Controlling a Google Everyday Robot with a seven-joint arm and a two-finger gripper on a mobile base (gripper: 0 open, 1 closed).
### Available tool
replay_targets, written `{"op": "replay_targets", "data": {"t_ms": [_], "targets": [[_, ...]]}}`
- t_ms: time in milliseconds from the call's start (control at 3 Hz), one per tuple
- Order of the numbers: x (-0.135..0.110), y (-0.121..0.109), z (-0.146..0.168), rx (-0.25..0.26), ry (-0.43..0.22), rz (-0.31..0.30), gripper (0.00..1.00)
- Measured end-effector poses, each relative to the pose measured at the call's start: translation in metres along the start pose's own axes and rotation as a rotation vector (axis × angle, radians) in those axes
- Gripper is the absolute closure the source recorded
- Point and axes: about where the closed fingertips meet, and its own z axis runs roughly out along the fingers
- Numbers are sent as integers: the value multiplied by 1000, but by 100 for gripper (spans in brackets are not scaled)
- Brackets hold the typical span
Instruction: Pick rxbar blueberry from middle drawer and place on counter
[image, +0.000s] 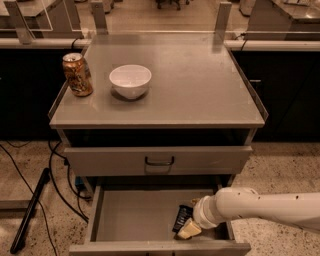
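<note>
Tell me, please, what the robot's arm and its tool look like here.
The arm is a smooth, rounded white tube with a few small dark dots on its shell and a ringed collar at the wrist. The tool at its end is a small cream-yellow piece, low in the middle drawer next to the rxbar blueberry. No cables or sleeves show.

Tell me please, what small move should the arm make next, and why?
Probably settle the tool onto the snack bar before any lift. The tool is low inside the open drawer, at the bar's near right end, and the bar seems to lie on the drawer floor, not yet raised toward the counter.
</note>
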Motion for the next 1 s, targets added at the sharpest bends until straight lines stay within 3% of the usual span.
{"op": "replay_targets", "data": {"t_ms": [1000], "targets": [[-7,2,37,0,-54,-19,25]]}}
